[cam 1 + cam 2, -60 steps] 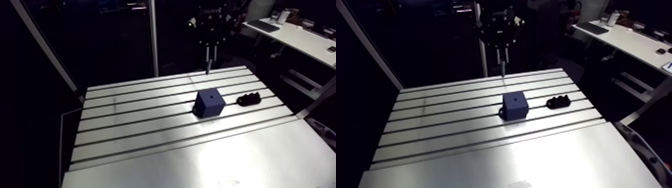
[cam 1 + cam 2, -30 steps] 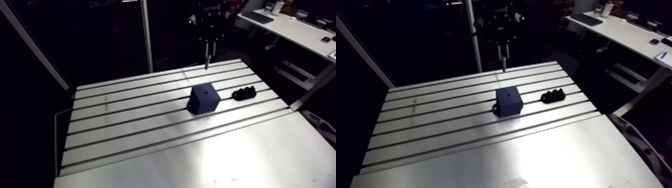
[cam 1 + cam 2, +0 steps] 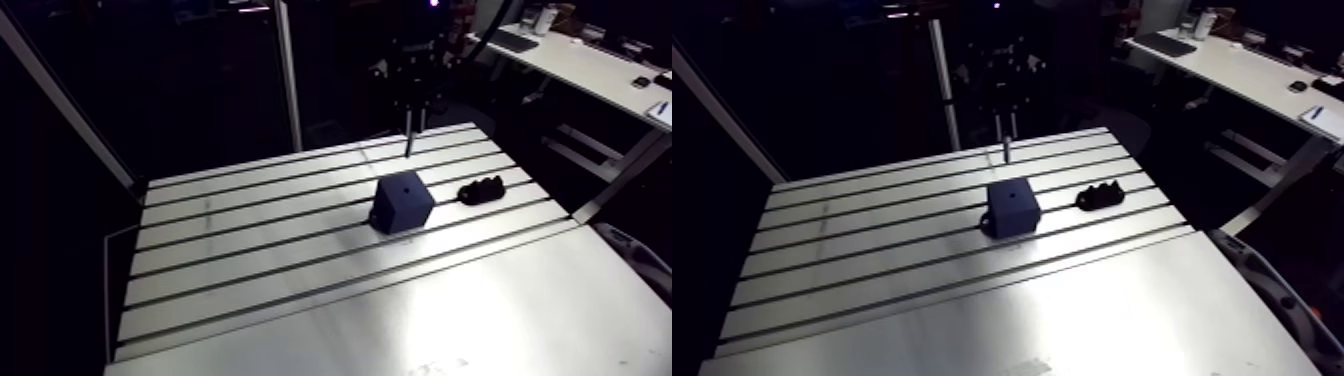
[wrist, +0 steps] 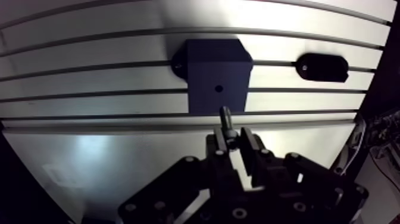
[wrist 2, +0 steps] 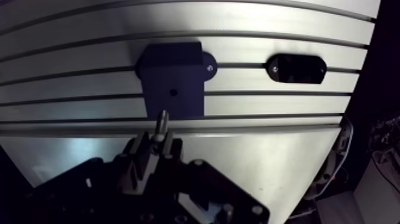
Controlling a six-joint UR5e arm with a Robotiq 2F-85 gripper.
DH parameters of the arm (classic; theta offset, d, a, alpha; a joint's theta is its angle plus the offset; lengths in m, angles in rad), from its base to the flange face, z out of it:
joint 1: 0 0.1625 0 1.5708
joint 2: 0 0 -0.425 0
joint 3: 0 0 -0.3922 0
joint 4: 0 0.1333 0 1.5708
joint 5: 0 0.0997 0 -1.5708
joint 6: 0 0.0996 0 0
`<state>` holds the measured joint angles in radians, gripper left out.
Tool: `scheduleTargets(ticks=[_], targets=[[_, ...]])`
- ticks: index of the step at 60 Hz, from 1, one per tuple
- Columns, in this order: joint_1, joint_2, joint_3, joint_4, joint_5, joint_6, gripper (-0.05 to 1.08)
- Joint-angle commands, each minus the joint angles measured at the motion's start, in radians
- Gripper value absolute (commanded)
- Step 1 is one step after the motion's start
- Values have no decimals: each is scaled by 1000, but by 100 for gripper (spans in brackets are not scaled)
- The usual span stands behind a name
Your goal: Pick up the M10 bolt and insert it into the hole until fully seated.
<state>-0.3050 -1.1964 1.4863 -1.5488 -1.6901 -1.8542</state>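
Jaws pinch the M10 bolt (image 4: 225, 121) near one end. Probably stiff, smooth steel, it may slip sideways unless gripped squarely.

Our pincer (image 4: 233, 142), clamped on the bolt (image 4: 225, 118), hangs above the table (image 3: 250, 250) with open air between the bolt's tip and the dark blue block (image 4: 217, 71). The block's top face lies bare around its hole (image 4: 219, 88). The only other obstacle we see is a black holder (image 4: 322, 67), lying on the table beside the block and apart from it, with a bare strip between them. On the block's other side, the slotted surface gives us wide passage.
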Motion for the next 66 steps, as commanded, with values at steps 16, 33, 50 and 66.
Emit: scheduleTargets(ticks=[16,33,50,66], targets=[[-17,-1,19,-21,2,0,108],[-19,-1,37,-23,5,-1,108],[-22,1,48,-24,3,-7,108],[-22,2,54,-27,5,-7,108]])
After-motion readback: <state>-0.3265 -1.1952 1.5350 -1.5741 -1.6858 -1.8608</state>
